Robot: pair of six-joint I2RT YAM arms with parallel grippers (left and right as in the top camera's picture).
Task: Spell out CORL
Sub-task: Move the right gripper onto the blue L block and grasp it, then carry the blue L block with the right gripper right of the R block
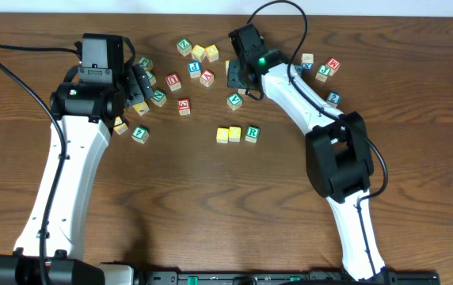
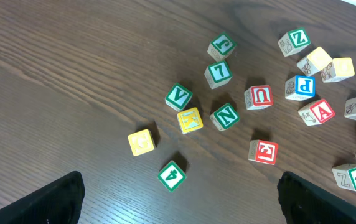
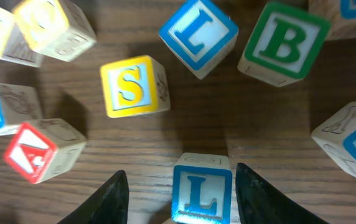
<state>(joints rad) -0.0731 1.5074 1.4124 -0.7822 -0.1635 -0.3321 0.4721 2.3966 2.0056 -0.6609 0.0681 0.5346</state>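
Three blocks stand in a row mid-table: two yellow blocks [image 1: 222,135] [image 1: 235,134] and a green R block [image 1: 252,133]. My right gripper [image 1: 237,77] is open at the back cluster. In the right wrist view its fingers [image 3: 179,175] straddle a blue L block [image 3: 201,190] that rests on the table, with a gap on the left side. A second blue L block [image 3: 198,36] lies farther off. My left gripper [image 1: 142,85] is open and empty over the left cluster. In the left wrist view its fingers [image 2: 179,194] are spread wide near a green 4 block [image 2: 172,175].
Around the right gripper lie a yellow S block [image 3: 133,86], a green B block [image 3: 284,42] and a red A block [image 3: 38,150]. The left cluster holds a green N [image 2: 224,116], a red U [image 2: 258,97] and a green V [image 2: 178,96]. More blocks [image 1: 325,70] lie at the back right.
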